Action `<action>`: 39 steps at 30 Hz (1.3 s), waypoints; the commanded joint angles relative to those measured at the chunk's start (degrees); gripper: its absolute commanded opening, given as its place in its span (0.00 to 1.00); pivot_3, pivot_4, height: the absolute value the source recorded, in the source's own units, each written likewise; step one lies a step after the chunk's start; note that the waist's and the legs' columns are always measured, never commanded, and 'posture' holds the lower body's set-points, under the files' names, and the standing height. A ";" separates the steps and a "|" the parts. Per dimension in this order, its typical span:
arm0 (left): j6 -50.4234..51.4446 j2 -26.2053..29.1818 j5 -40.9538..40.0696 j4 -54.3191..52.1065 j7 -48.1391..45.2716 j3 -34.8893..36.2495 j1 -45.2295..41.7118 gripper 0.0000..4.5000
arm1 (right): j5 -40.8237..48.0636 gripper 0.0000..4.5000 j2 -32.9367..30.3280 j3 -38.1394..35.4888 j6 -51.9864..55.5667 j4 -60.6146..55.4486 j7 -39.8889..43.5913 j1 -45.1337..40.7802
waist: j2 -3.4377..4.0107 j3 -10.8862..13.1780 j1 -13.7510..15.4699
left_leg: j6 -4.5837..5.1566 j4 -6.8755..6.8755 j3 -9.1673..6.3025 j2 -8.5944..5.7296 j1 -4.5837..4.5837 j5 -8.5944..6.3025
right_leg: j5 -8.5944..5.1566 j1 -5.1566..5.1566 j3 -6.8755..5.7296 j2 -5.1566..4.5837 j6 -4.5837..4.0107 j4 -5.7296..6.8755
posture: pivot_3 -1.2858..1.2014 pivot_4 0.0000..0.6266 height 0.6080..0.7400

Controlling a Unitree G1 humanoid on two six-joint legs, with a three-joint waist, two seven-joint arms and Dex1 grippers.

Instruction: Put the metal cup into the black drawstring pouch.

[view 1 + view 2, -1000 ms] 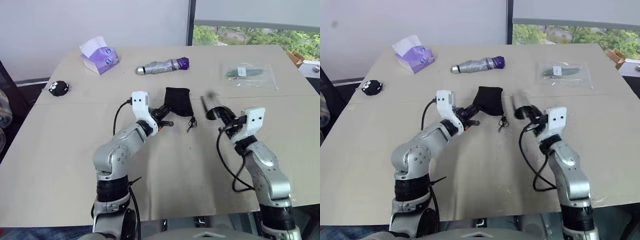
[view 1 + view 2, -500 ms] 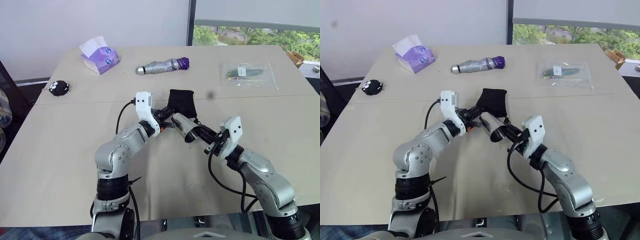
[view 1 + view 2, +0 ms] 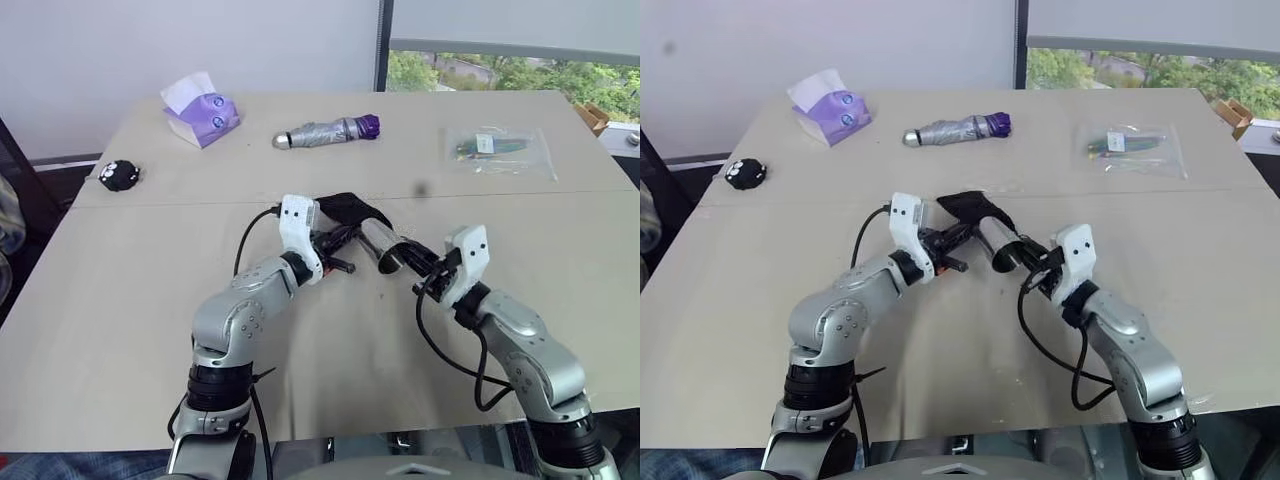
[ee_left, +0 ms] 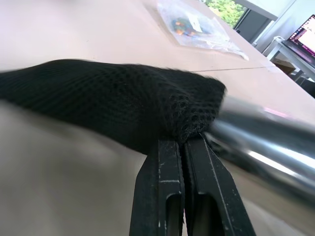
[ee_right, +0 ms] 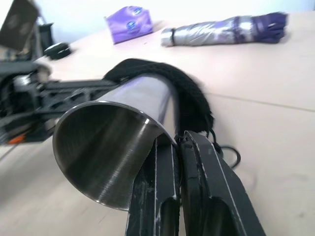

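The metal cup (image 3: 383,246) lies tilted above the table, its open mouth toward me. My right gripper (image 5: 176,139) is shut on the cup's rim. The black drawstring pouch (image 3: 346,208) is a black mesh bag. Its near edge is pinched in my left gripper (image 4: 182,140), which is shut. In the right wrist view the pouch (image 5: 193,96) drapes over the cup's (image 5: 110,142) far end. How far the cup sits inside is hidden by the fabric. In the head views the two grippers are close together at the table's middle.
A folded silver umbrella (image 3: 325,131) with a purple handle lies at the back. A purple tissue pack (image 3: 203,113) and a black fuzzy ball (image 3: 118,175) are at the back left. A clear plastic bag (image 3: 497,148) lies at the back right.
My right gripper has carried the cup left and down from the right side to the pouch. The pouch has gone from lying flat on the table to stretched low over the cup's far end.
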 commanded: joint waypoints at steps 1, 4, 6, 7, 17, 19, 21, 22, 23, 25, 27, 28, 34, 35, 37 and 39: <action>-1.17 -0.55 -0.84 -2.62 -0.80 -0.56 -0.49 0.00 | -1.45 0.03 -0.52 0.09 -1.21 -0.99 0.07 -0.82 | 0.00 0.00 0.00 | 0.00 0.00 0.00 0.00 0.00 0.00 | 0.00 0.00 0.00 0.00 0.00 0.00 | 0.52 0.24 1.00; -1.16 -0.93 -1.11 -2.41 -0.69 -0.16 -0.90 0.00 | -4.25 0.03 -2.16 1.85 -2.49 -0.83 1.30 -0.73 | 0.00 0.00 -0.01 | 0.00 0.00 0.02 0.00 0.00 0.00 | 0.00 0.00 0.01 -0.01 0.00 -0.01 | 0.52 0.24 1.00; -1.35 -0.95 -1.01 -2.30 -0.92 -0.20 -1.03 0.00 | -4.42 0.03 -1.65 1.74 -2.64 -0.63 0.95 -1.36 | 0.00 0.00 -0.03 | 0.00 0.00 0.03 -0.01 0.00 0.00 | -0.01 0.00 0.02 -0.01 -0.01 -0.02 | 0.52 0.24 1.00; -1.45 -0.94 -0.93 -2.33 -1.02 -0.28 -1.01 0.00 | -4.65 0.03 -1.57 1.86 -2.68 -0.58 1.02 -1.66 | 0.00 0.00 -0.02 | 0.00 0.00 0.02 0.00 0.00 0.00 | -0.01 0.00 0.01 0.00 0.00 -0.01 | 0.52 0.24 1.00; -1.05 -1.12 -1.24 -3.10 -1.92 -1.18 -0.51 0.00 | -6.91 0.03 4.51 2.41 -1.60 4.73 -3.16 -7.12 | -0.02 0.01 -0.12 | 0.00 0.01 0.02 0.00 -0.01 0.00 | 0.00 0.00 0.01 0.00 0.01 -0.01 | 0.52 0.24 1.00; -0.91 -1.25 -1.51 -3.23 -2.02 -1.16 -0.54 0.00 | -8.62 0.03 5.56 3.32 -1.85 7.56 -4.06 -9.35 | -0.02 0.01 -0.18 | 0.00 0.01 0.04 0.00 0.01 0.00 | 0.00 0.00 0.04 0.00 0.00 0.00 | 0.52 0.24 1.00; -0.78 -1.32 -1.83 -3.29 -2.11 -0.99 -0.53 0.00 | -10.36 0.03 6.41 4.27 -2.46 11.17 -4.19 -11.68 | -0.01 0.01 -0.18 | 0.00 0.01 0.03 0.00 0.02 0.00 | 0.00 -0.01 0.02 0.00 0.00 0.02 | 0.52 0.24 1.00; -0.76 -1.37 -1.91 -3.33 -2.14 -0.97 -0.49 0.00 | -11.26 0.03 7.00 4.68 -2.92 13.60 -4.23 -13.13 | -0.01 0.01 -0.19 | 0.00 0.01 0.02 0.00 0.02 0.00 | 0.01 -0.01 0.02 0.00 0.00 0.02 | 0.52 0.24 1.00; -0.74 -1.44 -1.94 -3.37 -2.11 -0.99 -0.46 0.00 | -12.18 0.03 7.59 4.89 -3.34 16.08 -4.63 -14.55 | -0.01 0.01 -0.20 | 0.00 0.00 0.02 0.01 0.01 0.00 | 0.01 -0.01 0.02 0.00 0.00 0.02 | 0.52 0.24 1.00; -0.70 -1.59 -1.96 -3.53 -1.98 -1.04 -0.44 0.00 | -13.75 0.03 9.19 4.57 -4.51 20.94 -6.04 -17.36 | -0.01 0.02 -0.23 | 0.00 0.00 0.03 0.00 0.01 0.00 | 0.01 -0.02 0.02 0.00 0.00 0.02 | 0.52 0.24 1.00; -0.63 -1.75 -2.02 -3.74 -1.82 -1.00 -0.44 0.00 | -14.48 0.03 10.90 3.90 -5.52 24.74 -7.00 -19.68 | 0.00 0.02 -0.24 | -0.01 0.00 0.03 0.01 -0.01 0.01 | 0.01 -0.02 0.02 0.00 0.01 0.02 | 0.52 0.24 1.00; -0.58 -1.77 -2.07 -3.87 -1.78 -0.93 -0.38 0.00 | -14.69 0.03 11.85 3.39 -5.64 26.27 -7.76 -20.69 | 0.00 0.02 -0.24 | -0.01 -0.01 0.03 0.01 -0.02 0.01 | 0.01 -0.02 0.01 0.00 0.01 0.02 | 0.52 0.24 1.00; 0.07 -2.28 -2.62 -4.53 -1.44 -0.11 0.11 0.00 | -12.58 0.16 16.11 1.07 -5.38 28.27 -7.85 -23.09 | 0.01 0.03 -0.19 | -0.01 -0.02 0.02 0.03 -0.04 0.01 | 0.02 -0.02 -0.01 -0.02 0.01 0.00 | 0.52 0.24 1.00; 0.23 -2.52 -2.88 -4.60 -1.26 0.20 0.22 0.00 | -12.17 0.23 16.59 0.80 -4.90 27.75 -7.68 -23.02 | 0.01 0.03 -0.21 | -0.01 -0.02 0.02 0.03 -0.05 0.01 | 0.02 -0.02 -0.01 -0.03 0.01 0.00 | 0.52 0.24 1.00; 0.46 -3.26 -3.67 -4.32 -0.41 1.38 0.12 0.00 | -12.20 0.45 16.57 1.00 -4.95 26.09 -6.92 -22.47 | 0.01 0.03 -0.19 | -0.01 -0.02 0.03 0.05 -0.05 0.01 | 0.02 -0.02 0.00 -0.07 0.01 0.00 | 0.52 0.24 1.00; 0.64 -4.35 -4.88 -3.21 1.07 3.77 -0.55 0.00 | -12.78 0.69 15.30 2.05 -4.63 23.09 -5.73 -21.17 | 0.01 0.03 -0.23 | -0.01 -0.02 0.03 0.05 -0.05 0.00 | 0.02 -0.02 -0.01 -0.09 0.01 -0.01 | 0.52 0.24 1.00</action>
